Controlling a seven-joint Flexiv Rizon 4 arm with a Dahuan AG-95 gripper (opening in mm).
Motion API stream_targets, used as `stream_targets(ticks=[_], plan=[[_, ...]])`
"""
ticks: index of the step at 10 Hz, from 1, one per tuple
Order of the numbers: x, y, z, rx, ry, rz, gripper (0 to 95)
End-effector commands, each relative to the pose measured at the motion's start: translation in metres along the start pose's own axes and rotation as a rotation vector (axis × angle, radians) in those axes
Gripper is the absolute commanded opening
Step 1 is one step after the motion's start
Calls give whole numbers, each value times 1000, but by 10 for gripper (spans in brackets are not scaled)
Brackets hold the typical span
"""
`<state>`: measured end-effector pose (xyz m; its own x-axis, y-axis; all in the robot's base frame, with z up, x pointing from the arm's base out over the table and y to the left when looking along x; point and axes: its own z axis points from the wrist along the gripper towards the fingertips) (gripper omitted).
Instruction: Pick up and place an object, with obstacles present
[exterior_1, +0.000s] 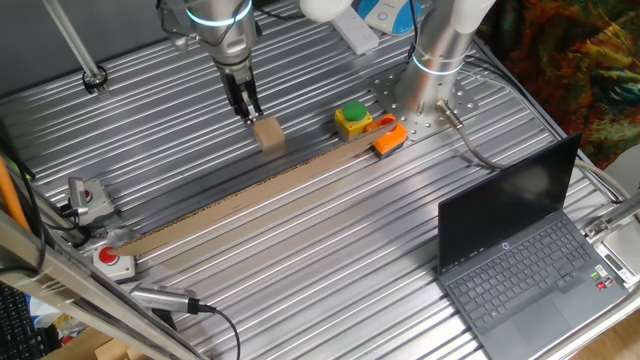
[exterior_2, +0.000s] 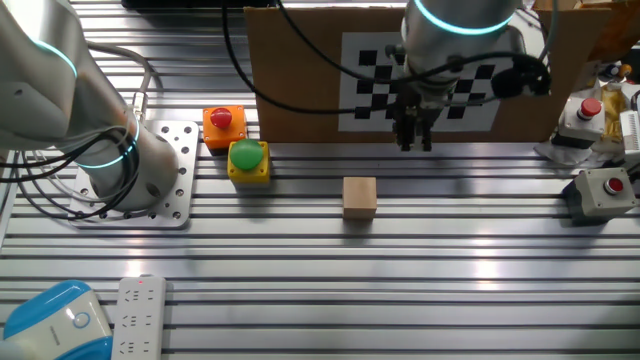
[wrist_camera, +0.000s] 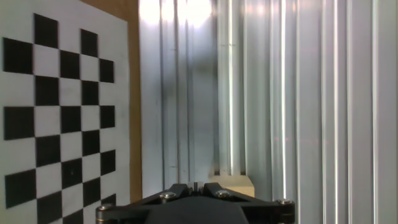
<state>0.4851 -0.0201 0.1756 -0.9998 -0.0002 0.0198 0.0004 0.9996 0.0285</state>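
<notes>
The object, a small tan cube-like block, rests on the ribbed metal table. In the hand view only its top shows, beside the finger bases. My gripper hangs close to the block, offset toward the obstacle and not touching it. Its fingers are shut together with nothing between them. The obstacle, a long tan cardboard strip, runs diagonally across the table. In the other fixed view it shows as a cardboard panel carrying a checkerboard sheet.
A yellow box with a green button and an orange piece sit near the second arm's base. A laptop stands at the right, red-button boxes at the edges.
</notes>
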Motion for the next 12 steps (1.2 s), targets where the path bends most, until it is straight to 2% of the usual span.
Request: stream_targets(ticks=[1,2,3,5,6,9,10,12], plan=[[1,-2,0,-7,0,9,0],[3,-3,1,-11,1,9,0],[5,-6,2,-14,2,6,190],[9,-10,5,-21,2,0,190],[12,-13,10,-21,5,-10,380],[21,-19,23,-19,8,-28,380],[22,-20,26,-14,9,-36,570],[23,-23,29,-15,14,-29,570]])
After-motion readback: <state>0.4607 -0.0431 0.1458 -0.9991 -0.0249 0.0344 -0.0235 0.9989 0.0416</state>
